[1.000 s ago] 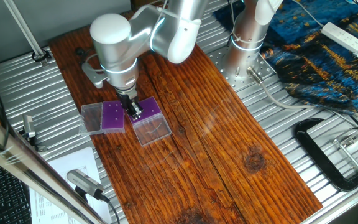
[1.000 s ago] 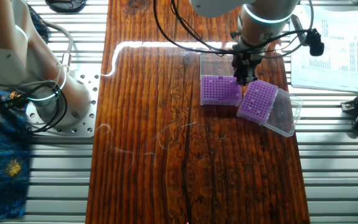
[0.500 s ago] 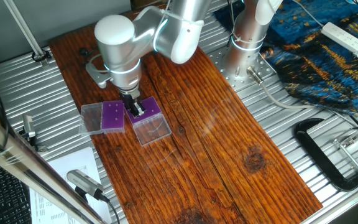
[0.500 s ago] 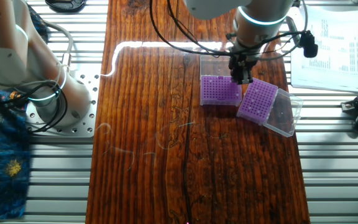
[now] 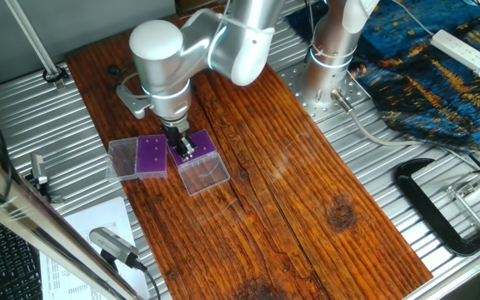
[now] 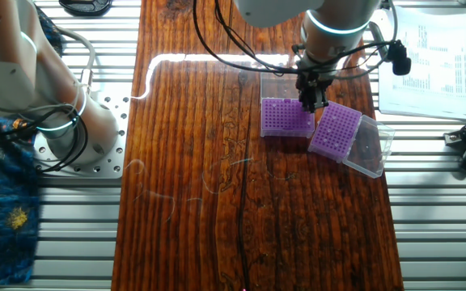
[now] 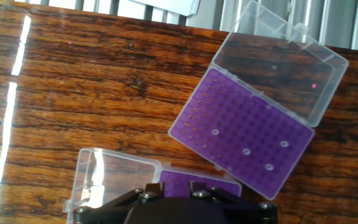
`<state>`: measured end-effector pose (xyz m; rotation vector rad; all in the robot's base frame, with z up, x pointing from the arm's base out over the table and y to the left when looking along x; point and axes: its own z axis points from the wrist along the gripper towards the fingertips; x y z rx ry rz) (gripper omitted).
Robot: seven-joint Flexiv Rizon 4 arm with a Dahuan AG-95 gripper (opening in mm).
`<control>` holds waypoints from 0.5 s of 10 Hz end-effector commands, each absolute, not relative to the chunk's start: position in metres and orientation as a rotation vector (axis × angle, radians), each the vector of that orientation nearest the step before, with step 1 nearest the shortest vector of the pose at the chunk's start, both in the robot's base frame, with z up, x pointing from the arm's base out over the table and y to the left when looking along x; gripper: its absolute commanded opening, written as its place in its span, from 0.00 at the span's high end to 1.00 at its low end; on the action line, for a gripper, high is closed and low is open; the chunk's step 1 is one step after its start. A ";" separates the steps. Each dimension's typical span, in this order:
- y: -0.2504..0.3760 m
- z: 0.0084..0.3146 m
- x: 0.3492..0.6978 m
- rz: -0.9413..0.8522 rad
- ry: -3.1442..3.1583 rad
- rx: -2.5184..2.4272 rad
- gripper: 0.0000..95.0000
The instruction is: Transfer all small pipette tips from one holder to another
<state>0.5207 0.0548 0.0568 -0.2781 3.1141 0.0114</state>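
Note:
One purple holder (image 7: 241,140) lies tilted at the upper right of the hand view, its large clear lid (image 7: 278,68) open behind it. Several small pipette tips (image 7: 245,151) show as pale dots in it. This holder also shows in both fixed views (image 5: 200,144) (image 6: 336,129). A second purple rack (image 5: 150,156) (image 6: 285,118) (image 7: 219,185) of the same size sits beside it with its own clear lid (image 7: 114,177). My gripper (image 5: 183,150) (image 6: 311,103) (image 7: 176,185) hovers over the second rack's edge nearest the tilted holder. Its jaws stand a little apart, with nothing visible between them.
The racks sit on a dark wooden board (image 5: 290,192) laid over a ribbed metal table (image 5: 365,150). A second arm's base (image 5: 332,58), a black clamp (image 5: 440,208), papers (image 6: 427,56) and a silver tool (image 5: 115,246) lie around the board.
My gripper and arm have barely moved. The racks and lids have not moved.

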 end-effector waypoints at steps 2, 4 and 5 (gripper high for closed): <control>0.055 0.054 0.521 0.010 3.106 -0.279 0.80; 0.055 0.054 0.521 0.010 3.106 -0.277 0.80; 0.055 0.054 0.521 0.011 3.106 -0.277 0.80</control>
